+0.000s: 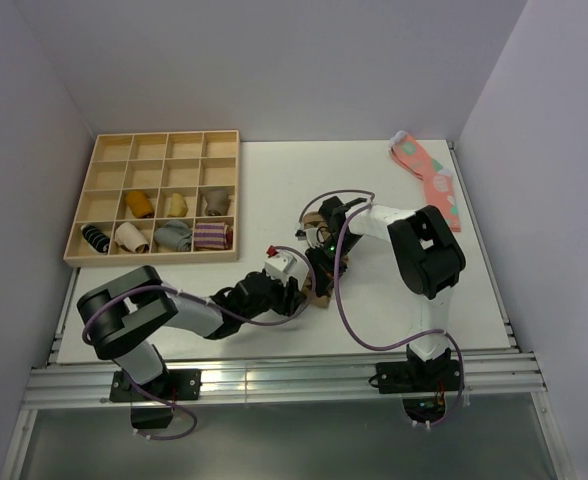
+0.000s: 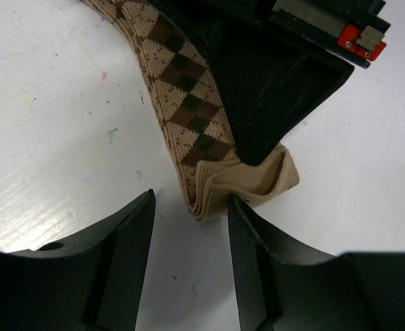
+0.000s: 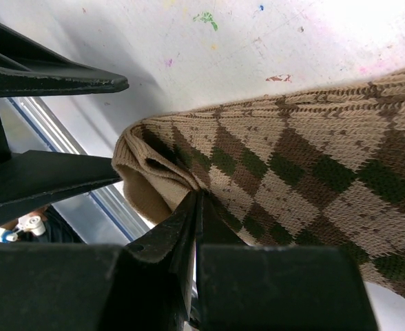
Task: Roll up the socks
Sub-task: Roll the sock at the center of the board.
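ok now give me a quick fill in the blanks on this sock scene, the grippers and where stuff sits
1. The right gripper is ____ on the argyle sock.
2. The left gripper has its jaws ____ at that sock's folded end.
3. The pink socks lie near the table's far ____ corner.
4. The wooden tray sits on the ____ arm's side.

Missing words: shut; open; right; left

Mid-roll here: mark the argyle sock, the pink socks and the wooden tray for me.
argyle sock (image 2: pixel 189 103): left wrist view, on its diamond-patterned stretch.
pink socks (image 1: pixel 429 170): top external view, about mid-length.
wooden tray (image 1: pixel 169 133): top external view, on its far rim.
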`<state>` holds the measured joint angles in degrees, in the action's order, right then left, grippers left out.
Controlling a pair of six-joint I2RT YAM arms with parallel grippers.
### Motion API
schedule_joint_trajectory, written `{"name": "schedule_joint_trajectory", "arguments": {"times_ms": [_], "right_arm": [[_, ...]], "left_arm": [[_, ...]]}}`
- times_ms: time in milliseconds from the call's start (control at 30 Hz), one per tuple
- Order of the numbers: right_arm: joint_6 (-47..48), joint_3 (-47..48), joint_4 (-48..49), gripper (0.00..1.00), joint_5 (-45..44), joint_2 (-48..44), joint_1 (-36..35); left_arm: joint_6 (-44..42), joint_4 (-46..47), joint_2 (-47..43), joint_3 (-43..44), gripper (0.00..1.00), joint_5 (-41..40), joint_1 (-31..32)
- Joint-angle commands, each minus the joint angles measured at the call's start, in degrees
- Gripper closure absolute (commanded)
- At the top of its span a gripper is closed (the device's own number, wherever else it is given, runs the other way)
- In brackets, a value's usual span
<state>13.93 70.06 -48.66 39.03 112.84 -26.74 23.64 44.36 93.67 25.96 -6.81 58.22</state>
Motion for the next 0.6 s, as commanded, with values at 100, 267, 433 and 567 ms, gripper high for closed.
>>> {"name": "schedule_joint_trajectory", "arguments": {"times_ms": [100, 267, 433, 567], "right_arm": [[0.7, -0.6, 1.4, 0.96, -2.3, -2.5, 0.3], [0.7, -0.7, 1.5, 0.96, -2.6, -2.7, 0.3], [0.6, -0.7, 1.6, 0.96, -2.8, -3.0, 0.3], [0.5, -1.0, 2.0, 0.96, -3.1, -3.6, 0.3]], "left_arm": [[-0.4, 1.3, 2.4, 3.7, 0.48, -2.2, 0.3], [-0.2, 0.3, 4.0, 5.2, 0.48, -3.5, 0.3], [0.4, -1.3, 5.5, 6.6, 0.53, -4.1, 0.4], [0.8, -1.9, 6.6, 6.9, 0.61, -4.1, 0.3]]}}
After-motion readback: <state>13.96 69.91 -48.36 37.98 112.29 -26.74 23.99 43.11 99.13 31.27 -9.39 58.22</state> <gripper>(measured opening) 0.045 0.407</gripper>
